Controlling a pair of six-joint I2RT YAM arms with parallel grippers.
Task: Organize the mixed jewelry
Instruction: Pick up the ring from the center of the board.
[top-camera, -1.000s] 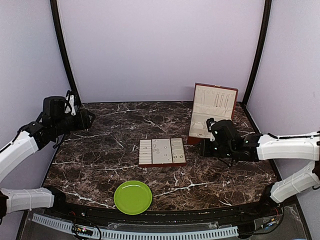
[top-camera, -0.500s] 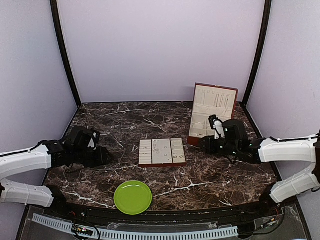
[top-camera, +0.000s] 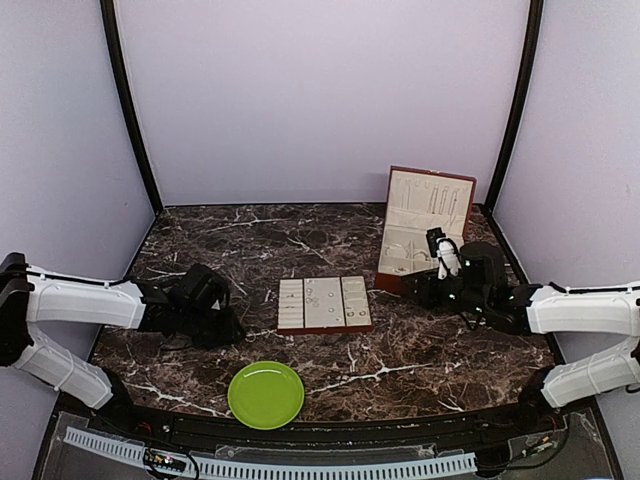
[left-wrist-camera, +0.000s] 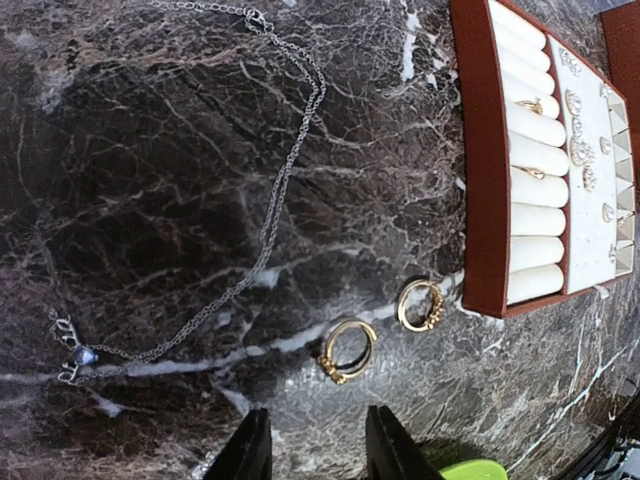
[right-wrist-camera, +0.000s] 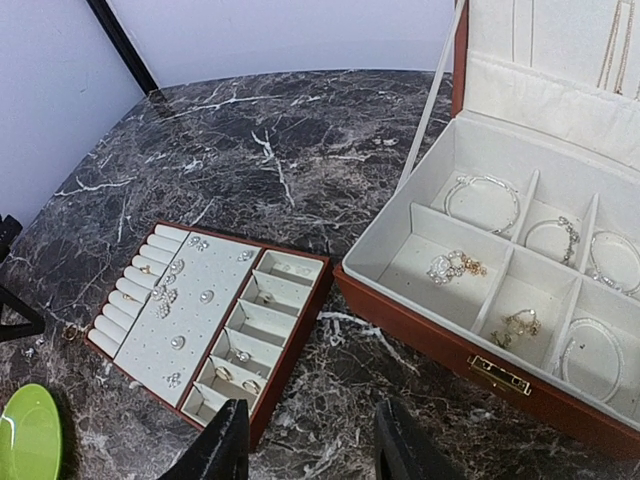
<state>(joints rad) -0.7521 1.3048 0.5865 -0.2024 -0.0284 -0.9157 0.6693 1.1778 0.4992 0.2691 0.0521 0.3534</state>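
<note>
From above, the left gripper (top-camera: 226, 323) is low over the dark marble table (top-camera: 200, 245). The flat tray (top-camera: 323, 303) is off to its side, and the green plate (top-camera: 265, 394) is close by, nearer the arm bases. The right gripper (top-camera: 410, 291) is higher up. The open brown box (top-camera: 420, 225) is just past it, and the tray is out in front of it. The little jewelry on the table is too small to see from up here. In the left wrist view, the left gripper (left-wrist-camera: 318, 455) has its two fingers (left-wrist-camera: 250, 452) apart with nothing between them. A gold ring (left-wrist-camera: 348, 348) lies on the table just in front of the tips. A second gold ring (left-wrist-camera: 420, 304) lies a bit further out, near the tray's (left-wrist-camera: 478, 180) brown edge. A thin silver chain (left-wrist-camera: 282, 185) runs far out in front, and its blue stone (left-wrist-camera: 82, 354) lies off to one side. In the right wrist view, the right gripper (right-wrist-camera: 312, 450) is spread too and holds nothing. The tray (right-wrist-camera: 205, 320), with small shiny bits in it, is in front on one side. The box (right-wrist-camera: 440, 335), with bracelets in its white cups, is on the other side.
</note>
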